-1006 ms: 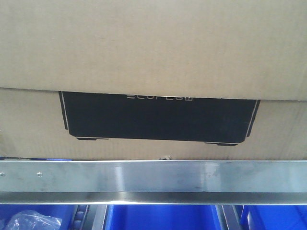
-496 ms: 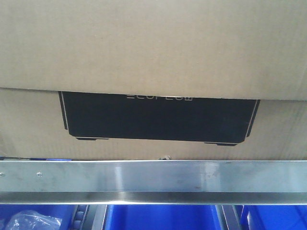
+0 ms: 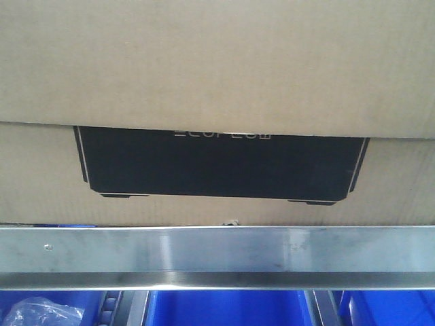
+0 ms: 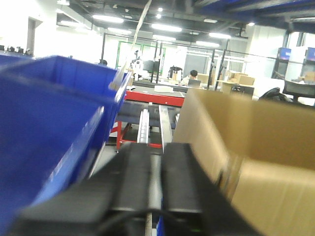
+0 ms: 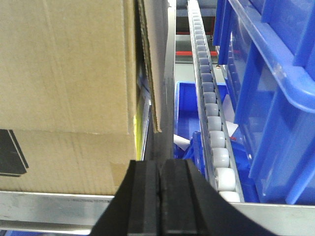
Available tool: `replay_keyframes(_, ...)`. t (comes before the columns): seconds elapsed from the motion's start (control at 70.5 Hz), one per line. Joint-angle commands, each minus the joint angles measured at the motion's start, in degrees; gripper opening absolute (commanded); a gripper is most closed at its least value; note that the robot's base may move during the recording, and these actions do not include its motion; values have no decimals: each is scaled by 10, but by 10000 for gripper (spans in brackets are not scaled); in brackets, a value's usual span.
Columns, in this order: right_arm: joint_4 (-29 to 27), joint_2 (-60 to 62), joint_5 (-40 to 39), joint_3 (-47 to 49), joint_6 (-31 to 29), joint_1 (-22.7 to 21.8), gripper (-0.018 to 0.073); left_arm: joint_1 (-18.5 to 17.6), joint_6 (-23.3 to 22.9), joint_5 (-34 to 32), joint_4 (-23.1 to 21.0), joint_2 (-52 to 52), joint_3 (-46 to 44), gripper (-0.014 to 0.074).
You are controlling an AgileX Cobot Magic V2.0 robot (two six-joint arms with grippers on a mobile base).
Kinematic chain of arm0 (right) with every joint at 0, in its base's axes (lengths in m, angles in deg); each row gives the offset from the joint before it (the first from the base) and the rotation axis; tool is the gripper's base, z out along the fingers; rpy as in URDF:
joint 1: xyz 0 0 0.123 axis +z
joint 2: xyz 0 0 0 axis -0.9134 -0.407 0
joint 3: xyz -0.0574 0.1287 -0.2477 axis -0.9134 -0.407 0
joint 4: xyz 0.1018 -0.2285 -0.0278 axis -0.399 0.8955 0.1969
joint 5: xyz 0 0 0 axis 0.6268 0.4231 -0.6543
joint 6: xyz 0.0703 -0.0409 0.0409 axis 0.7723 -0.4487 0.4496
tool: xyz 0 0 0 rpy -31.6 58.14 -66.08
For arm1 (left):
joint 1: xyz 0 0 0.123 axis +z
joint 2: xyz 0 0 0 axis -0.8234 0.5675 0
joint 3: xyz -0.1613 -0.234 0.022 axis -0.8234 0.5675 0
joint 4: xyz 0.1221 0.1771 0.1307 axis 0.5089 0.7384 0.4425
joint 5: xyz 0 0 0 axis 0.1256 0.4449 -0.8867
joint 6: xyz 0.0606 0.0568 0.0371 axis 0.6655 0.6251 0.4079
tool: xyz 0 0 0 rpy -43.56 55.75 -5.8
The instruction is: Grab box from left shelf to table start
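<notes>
The brown cardboard box (image 3: 217, 61) fills the front view, its black printed panel (image 3: 217, 163) facing me just above the left shelf's silver rail (image 3: 217, 250). My left gripper (image 4: 156, 162) sits at the box's left side, between the box (image 4: 256, 147) and a blue bin (image 4: 49, 123); its fingers stand nearly together with only a slim gap and nothing in it. My right gripper (image 5: 158, 167) is shut and empty, at the rail (image 5: 49, 201) beside the box's right corner (image 5: 64, 64). The table is out of view.
A roller track (image 5: 211, 118) runs back along the shelf right of the box, with stacked blue bins (image 5: 275, 98) beyond it. Blue bins (image 3: 224, 309) and a clear plastic bag (image 3: 41, 312) sit on the level under the rail.
In the front view the panel's left edge and the rail's rivet have slid slightly left; the panel's right edge stays put.
</notes>
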Motion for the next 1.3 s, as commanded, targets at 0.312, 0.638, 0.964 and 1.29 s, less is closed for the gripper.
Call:
replay_keyframes(0.312,3,7,-51,10,0,1,58,-1,0,239,-71,251,-278,473)
replay_keyframes(0.638,3,7,-51,10,0,1,58,-1,92,405,-190,485,-496,473)
replay_keyframes(0.964,3,7,-51,10,0,1,58,-1,105,438,-179,671,-614,430)
replay_keyframes(1.29,3,7,-55,10,0,1,58,-9,105,497,-157,751,-681,313)
